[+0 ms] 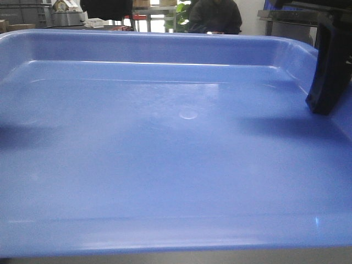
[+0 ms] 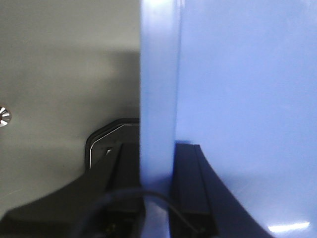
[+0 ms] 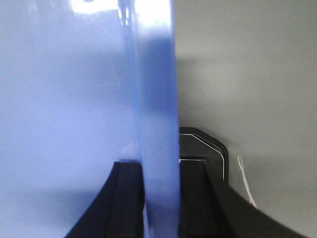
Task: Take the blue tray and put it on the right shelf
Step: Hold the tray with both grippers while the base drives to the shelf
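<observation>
The left gripper [image 2: 156,153] was clamped on the blue tray [image 1: 165,159]. In the left wrist view its two black fingers [image 2: 190,173] stood on either side of the tray's upright rim, pressed against it, one inside the tray and one outside. The right gripper [image 3: 159,166] gripped the opposite rim in the same way, with a finger [image 3: 126,198] against the inner wall and the other against the outer face. In the front view the tray filled nearly the whole picture, wide and shallow, with its floor bare and glossy. One black finger of the right gripper hung over its right edge. A plain gray surface [image 2: 64,64] lay behind the tray in both wrist views, and I could not tell whether the tray touched it. Beyond the far rim sat a person in dark clothes [image 1: 214,19].
</observation>
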Controlling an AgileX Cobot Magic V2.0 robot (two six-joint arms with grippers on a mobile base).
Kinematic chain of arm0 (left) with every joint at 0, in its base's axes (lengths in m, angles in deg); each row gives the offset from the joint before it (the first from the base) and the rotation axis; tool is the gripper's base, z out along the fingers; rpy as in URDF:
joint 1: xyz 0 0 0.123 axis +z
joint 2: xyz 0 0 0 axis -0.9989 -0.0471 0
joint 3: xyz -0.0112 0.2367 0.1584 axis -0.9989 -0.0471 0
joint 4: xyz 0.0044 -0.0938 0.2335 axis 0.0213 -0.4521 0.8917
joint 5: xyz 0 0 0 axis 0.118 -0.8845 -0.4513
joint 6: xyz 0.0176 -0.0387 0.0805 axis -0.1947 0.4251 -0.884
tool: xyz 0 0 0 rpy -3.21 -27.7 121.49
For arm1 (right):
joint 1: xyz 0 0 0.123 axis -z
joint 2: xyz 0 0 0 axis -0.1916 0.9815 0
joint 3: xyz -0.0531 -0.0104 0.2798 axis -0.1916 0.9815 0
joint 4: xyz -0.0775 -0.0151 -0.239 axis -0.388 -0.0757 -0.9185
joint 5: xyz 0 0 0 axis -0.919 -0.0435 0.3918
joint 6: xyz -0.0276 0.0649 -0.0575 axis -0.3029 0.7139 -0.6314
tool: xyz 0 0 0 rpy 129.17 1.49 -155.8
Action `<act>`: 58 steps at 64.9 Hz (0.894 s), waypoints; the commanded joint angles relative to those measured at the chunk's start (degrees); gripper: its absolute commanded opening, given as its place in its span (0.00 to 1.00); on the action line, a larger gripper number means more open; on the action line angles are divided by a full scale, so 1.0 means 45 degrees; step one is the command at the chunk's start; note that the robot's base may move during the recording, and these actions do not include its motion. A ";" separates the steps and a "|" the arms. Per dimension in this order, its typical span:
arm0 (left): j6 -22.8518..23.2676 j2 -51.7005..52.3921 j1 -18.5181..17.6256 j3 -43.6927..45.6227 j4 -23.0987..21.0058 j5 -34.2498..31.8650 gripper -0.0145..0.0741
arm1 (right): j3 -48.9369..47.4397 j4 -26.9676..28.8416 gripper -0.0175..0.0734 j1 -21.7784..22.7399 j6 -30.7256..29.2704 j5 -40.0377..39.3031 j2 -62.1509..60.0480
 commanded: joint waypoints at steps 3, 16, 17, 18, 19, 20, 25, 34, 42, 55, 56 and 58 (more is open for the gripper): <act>0.0059 0.0267 -0.0131 0.0297 -0.0141 -0.0168 0.14 | -0.0320 -0.0210 0.43 -0.0006 0.0107 -0.0541 -0.0383; 0.0059 0.0267 -0.0131 0.0297 -0.0141 -0.0168 0.14 | -0.0320 -0.0210 0.43 -0.0006 0.0107 -0.0541 -0.0383; 0.0059 0.0267 -0.0131 0.0297 -0.0141 -0.0168 0.14 | -0.0320 -0.0210 0.43 -0.0006 0.0107 -0.0541 -0.0383; 0.0059 0.0267 -0.0131 0.0297 -0.0141 -0.0168 0.14 | -0.0320 -0.0210 0.43 -0.0006 0.0107 -0.0541 -0.0383; 0.0059 0.0267 -0.0131 0.0297 -0.0141 -0.0168 0.14 | -0.0320 -0.0210 0.43 -0.0006 0.0107 -0.0541 -0.0383; 0.0059 0.0267 -0.0131 0.0297 -0.0141 -0.0168 0.14 | -0.0320 -0.0210 0.43 -0.0006 0.0107 -0.0541 -0.0383; 0.0059 0.0267 -0.0131 0.0297 -0.0141 -0.0168 0.14 | -0.0320 -0.0210 0.43 -0.0006 0.0107 -0.0541 -0.0383; 0.0059 0.0267 -0.0131 0.0297 -0.0141 -0.0168 0.14 | -0.0320 -0.0210 0.43 -0.0006 0.0107 -0.0541 -0.0383; 0.0059 0.0267 -0.0131 0.0297 -0.0141 -0.0168 0.14 | -0.0320 -0.0210 0.43 -0.0006 0.0107 -0.0541 -0.0383; 0.0059 0.0267 -0.0131 0.0297 -0.0141 -0.0168 0.14 | -0.0320 -0.0210 0.43 -0.0006 0.0107 -0.0541 -0.0383; 0.0059 0.0267 -0.0131 0.0297 -0.0141 -0.0168 0.14 | -0.0320 -0.0210 0.43 -0.0006 0.0107 -0.0541 -0.0383; 0.0059 0.0267 -0.0131 0.0297 -0.0141 -0.0168 0.14 | -0.0320 -0.0210 0.43 -0.0006 0.0107 -0.0541 -0.0383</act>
